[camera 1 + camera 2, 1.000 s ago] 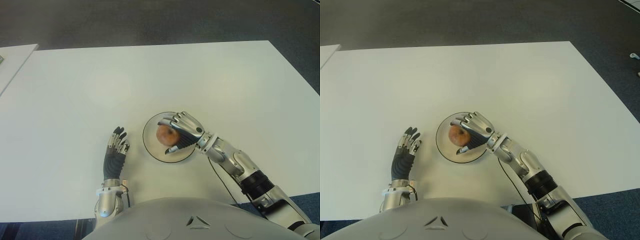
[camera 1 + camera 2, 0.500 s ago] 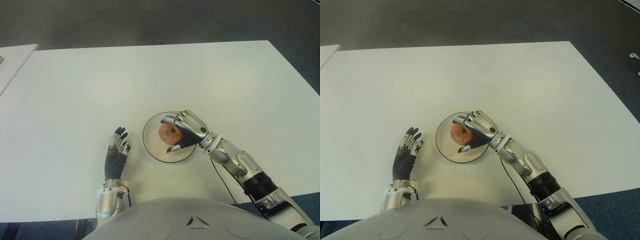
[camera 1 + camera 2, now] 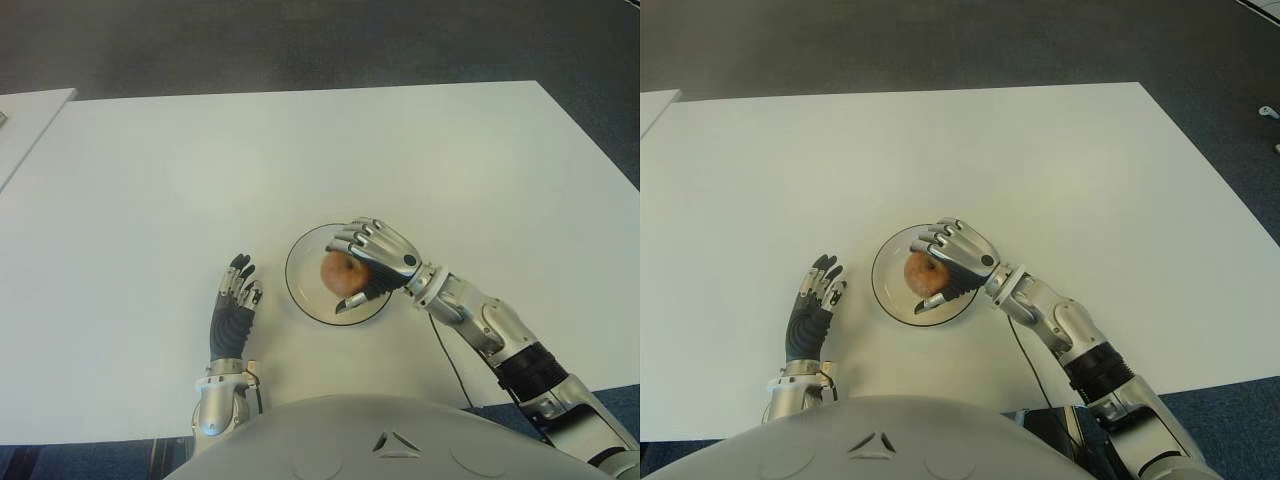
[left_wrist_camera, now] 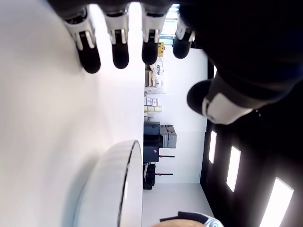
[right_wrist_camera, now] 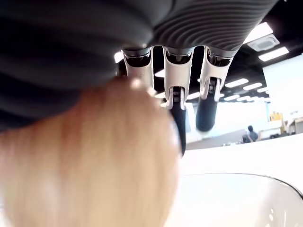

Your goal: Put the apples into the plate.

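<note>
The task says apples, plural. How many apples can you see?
1: a reddish round apple being released by the right hand over the white round plate. The hand hides no other.

We see our right hand as silver-segmented fingers over black ribbed palm padding, joined to a silver forearm with a black band near the elbow and a thin black cable beneath. Our left hand has black ribbed skin, black fingertips and a silver wrist cuff. Our torso shell is pale grey.
</note>
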{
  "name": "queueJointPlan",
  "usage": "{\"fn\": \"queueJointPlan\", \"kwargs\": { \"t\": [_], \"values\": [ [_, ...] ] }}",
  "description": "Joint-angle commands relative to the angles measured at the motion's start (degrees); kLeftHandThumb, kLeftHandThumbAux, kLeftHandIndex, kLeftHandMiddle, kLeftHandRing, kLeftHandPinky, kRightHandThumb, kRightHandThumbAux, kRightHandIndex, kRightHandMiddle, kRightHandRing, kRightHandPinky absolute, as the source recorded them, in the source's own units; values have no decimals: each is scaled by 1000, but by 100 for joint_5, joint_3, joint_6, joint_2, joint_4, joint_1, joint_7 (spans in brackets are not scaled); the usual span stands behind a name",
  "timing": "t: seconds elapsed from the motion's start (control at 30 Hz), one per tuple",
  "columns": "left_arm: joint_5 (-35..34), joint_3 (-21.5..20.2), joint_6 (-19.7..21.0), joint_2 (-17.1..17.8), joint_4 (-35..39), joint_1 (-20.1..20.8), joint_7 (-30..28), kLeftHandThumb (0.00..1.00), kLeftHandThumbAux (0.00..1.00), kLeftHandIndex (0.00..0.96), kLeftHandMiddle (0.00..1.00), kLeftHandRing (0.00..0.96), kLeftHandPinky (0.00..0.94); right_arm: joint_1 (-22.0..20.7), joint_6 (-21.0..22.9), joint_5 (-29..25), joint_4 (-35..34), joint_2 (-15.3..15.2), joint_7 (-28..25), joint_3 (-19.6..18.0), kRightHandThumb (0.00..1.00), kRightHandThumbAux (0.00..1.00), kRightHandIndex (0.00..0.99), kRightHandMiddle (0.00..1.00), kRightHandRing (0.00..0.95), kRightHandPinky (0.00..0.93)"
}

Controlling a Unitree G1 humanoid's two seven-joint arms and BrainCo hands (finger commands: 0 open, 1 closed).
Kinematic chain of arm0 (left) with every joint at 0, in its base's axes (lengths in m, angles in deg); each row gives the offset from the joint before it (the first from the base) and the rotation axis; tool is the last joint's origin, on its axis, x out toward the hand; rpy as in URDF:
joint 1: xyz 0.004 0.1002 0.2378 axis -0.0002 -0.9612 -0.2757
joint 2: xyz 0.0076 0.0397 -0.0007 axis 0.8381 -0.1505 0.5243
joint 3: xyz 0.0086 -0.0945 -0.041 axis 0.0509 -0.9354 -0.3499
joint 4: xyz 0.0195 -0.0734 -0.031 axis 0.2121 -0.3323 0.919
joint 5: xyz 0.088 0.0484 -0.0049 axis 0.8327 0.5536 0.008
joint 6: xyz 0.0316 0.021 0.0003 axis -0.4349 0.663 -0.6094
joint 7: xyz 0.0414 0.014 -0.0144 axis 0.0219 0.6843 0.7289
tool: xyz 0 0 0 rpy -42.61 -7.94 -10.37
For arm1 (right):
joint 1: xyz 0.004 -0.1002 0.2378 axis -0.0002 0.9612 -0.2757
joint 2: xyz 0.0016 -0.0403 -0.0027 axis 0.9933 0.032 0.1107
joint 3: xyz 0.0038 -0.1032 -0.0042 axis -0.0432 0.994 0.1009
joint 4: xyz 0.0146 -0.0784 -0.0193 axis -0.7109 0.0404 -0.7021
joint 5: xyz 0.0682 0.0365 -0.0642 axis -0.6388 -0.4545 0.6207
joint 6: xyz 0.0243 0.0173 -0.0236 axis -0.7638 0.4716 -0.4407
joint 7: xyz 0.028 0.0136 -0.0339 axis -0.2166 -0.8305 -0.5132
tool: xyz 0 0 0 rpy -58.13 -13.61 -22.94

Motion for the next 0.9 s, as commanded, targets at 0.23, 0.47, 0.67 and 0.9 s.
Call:
{"fn": "queueJointPlan", "kwargs": {
  "t": [0.23,0.47,0.67,0.9],
  "values": [
    [112,12,72,7,-109,-30,86,142,558,72,84,98,126,63,54,-241,-156,-24,-431,-102,131,204,0,0,0,0],
    [131,10,76,4,-113,-23,91,140,559,70,84,98,130,111,110,-309,-261,-13,-612,-171,117,198,0,0,0,0],
    [106,3,97,-15,-117,-16,104,148,564,73,88,106,145,141,218,-232,-357,-17,-680,-216,109,209,0,0,0,0],
    [91,3,93,-5,-118,-26,91,151,565,73,84,104,147,224,411,-268,-475,1,-810,-264,104,222,0,0,0,0]
  ]
}}
